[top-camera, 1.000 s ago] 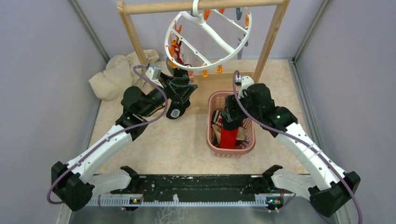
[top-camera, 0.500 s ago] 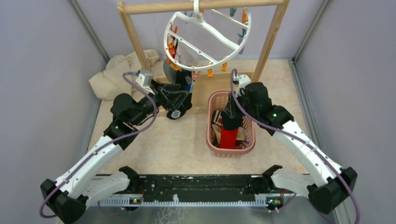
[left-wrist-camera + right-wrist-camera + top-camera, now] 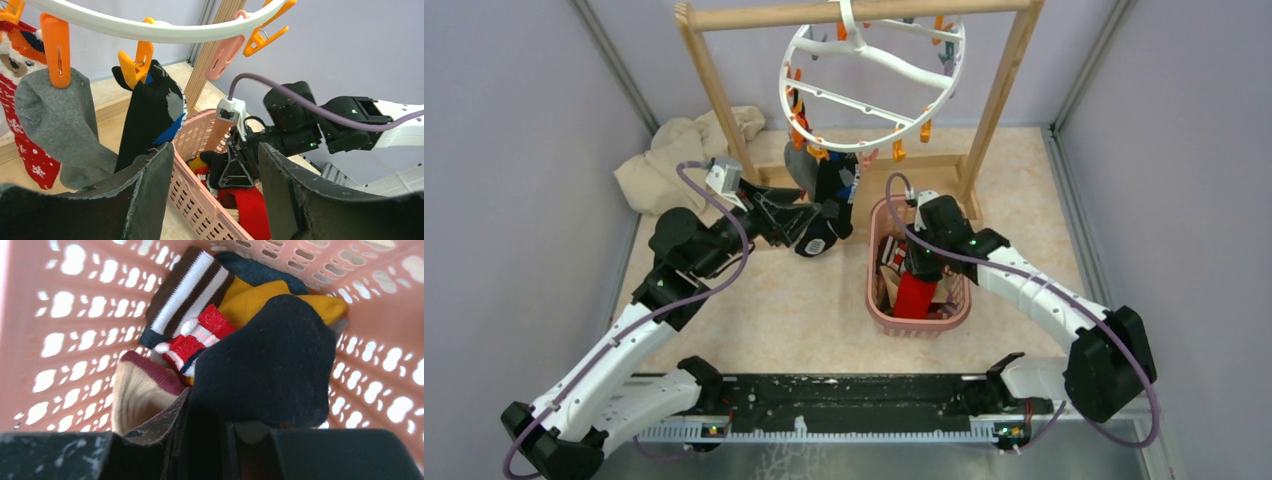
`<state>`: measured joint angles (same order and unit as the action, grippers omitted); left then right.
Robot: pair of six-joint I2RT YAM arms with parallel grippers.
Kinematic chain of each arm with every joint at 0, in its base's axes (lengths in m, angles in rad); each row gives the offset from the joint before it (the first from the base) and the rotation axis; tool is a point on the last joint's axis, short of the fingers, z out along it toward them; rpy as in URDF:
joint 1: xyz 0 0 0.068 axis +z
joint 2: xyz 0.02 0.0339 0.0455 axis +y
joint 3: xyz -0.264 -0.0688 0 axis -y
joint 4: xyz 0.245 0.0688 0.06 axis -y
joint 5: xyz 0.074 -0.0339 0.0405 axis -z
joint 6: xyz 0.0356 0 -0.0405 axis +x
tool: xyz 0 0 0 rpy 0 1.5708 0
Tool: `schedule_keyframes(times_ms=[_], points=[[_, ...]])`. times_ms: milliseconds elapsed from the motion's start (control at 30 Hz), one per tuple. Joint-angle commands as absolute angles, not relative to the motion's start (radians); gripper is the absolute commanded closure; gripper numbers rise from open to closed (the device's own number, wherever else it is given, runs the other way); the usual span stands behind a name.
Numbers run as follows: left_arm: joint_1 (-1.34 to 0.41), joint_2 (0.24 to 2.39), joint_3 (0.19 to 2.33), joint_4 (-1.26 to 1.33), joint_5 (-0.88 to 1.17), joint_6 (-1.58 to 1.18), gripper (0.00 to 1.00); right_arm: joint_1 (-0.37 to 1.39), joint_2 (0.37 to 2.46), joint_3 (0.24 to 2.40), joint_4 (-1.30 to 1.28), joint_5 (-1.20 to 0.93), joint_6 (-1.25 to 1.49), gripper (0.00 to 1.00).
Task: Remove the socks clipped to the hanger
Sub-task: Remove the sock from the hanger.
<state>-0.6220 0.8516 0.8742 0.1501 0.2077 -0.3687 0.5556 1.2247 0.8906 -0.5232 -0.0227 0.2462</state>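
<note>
White plastic makes up the one round hanger (image 3: 856, 42), hooked over the wooden rack (image 3: 754, 15) at the back of the desk (image 3: 804, 300). My left wrist view counts three socks clipped under its ring: a red snowflake sock (image 3: 30, 150), a grey sock (image 3: 65, 120) and a black ribbed sock (image 3: 150, 115) with grey and blue patches. It also shows four orange clips (image 3: 55, 50) and one pink clip (image 3: 225, 52).

My left tool (image 3: 215, 160) stands open near the black ribbed sock, holding nothing.

The right wrist view looks down into the one pink basket (image 3: 65, 315). Loose socks lie there, among them a brown striped sock (image 3: 185, 295), a mustard sock (image 3: 260, 297), a red-and-white sock (image 3: 200, 335), a cream sock (image 3: 140, 390) with a maroon cuff, a dark blue sock (image 3: 255, 270) and a plain black sock (image 3: 265, 365).

My right tool (image 3: 207, 415) is down in the basket, jaws close together, with the plain black sock at their tips. I cannot tell whether they pinch it.

Only the top view shows one cream cloth (image 3: 679, 155) beside the rack's left post.
</note>
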Motion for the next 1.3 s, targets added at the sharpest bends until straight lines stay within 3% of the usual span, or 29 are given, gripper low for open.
schedule_keyframes(times_ms=[0,233,400,533,833,967,1267], points=[[-0.625,0.836,0.869,0.141,0.2,-0.354,0.31,0.587,1.311,0.919,-0.511,0.04,0.239,0.74],[-0.625,0.835,0.873,0.121,0.182,-0.34,0.31,0.651,1.45,0.907,-0.475,0.066,0.239,0.69],[-0.625,0.833,0.877,0.103,0.162,-0.315,0.3,0.656,1.468,0.89,-0.474,0.063,0.239,0.57],[-0.625,0.841,0.874,0.095,0.152,-0.297,0.3,0.657,1.357,0.928,-0.51,0.082,0.237,0.47],[-0.626,0.846,0.84,0.113,0.158,-0.303,0.3,0.657,1.062,1.04,-0.539,0.04,0.168,0.35],[-0.626,0.844,0.839,0.111,0.157,-0.303,0.3,0.657,0.988,1.037,-0.529,0.005,0.15,0.14],[-0.625,0.861,0.81,0.131,0.17,-0.296,0.3,0.657,0.961,0.993,-0.529,0.009,0.161,0.12]])
